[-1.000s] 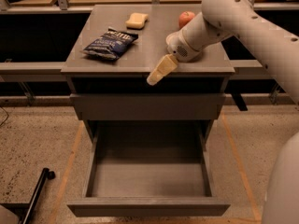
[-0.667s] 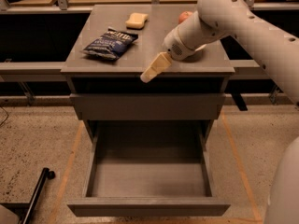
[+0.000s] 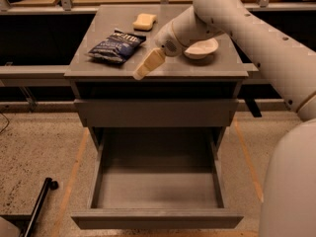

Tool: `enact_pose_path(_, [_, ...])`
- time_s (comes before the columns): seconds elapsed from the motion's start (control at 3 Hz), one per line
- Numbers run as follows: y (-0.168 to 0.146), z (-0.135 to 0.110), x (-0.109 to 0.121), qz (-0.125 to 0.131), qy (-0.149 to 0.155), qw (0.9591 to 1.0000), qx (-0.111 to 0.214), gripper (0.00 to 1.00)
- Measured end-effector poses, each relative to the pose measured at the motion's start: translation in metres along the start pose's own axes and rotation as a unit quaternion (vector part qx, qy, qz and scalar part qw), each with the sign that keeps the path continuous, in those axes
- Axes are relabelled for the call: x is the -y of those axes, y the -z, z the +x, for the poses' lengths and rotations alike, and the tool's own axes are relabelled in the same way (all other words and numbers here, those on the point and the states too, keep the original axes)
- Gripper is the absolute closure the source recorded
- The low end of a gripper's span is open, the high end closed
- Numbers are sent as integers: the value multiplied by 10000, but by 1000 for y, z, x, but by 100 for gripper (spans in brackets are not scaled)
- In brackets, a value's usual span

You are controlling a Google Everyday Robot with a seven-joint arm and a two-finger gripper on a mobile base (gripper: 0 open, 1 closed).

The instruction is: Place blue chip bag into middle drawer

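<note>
Gripper (image 3: 141,73) angled down-left over cabinet top (image 3: 217,67), near blue chip bag (image 3: 116,46)

The robot's white, smooth-shelled arm (image 3: 256,38) enters from the right edge of the view, bends at a rounded elbow near the top right of centre, and runs down and leftward through a short forearm to a cylindrical wrist (image 3: 170,42). The cream-coloured tapered gripper (image 3: 145,67) extends from that wrist, angled downward and leftward, just left of centre in the upper half of the view. A broad white curved body shell (image 3: 291,181) fills the lower right corner.
</note>
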State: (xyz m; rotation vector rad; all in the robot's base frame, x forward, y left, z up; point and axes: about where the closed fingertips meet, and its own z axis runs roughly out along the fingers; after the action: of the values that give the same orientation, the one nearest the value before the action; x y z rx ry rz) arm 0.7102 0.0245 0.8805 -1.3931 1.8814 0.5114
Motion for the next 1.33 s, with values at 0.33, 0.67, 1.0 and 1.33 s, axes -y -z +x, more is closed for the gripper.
enact_pose_path(0.33, [-31, -15, 10, -205, 100, 9994, 263, 0])
enact_pose_path(0.67, [-59, -31, 23, -342, 187, 9979, 526, 0])
enact_pose_path(1.0, [-88, -49, 34, -448, 302, 9960, 718, 0])
enact_pose_path(1.33, [-114, -65, 40, -563, 391, 9943, 816, 0])
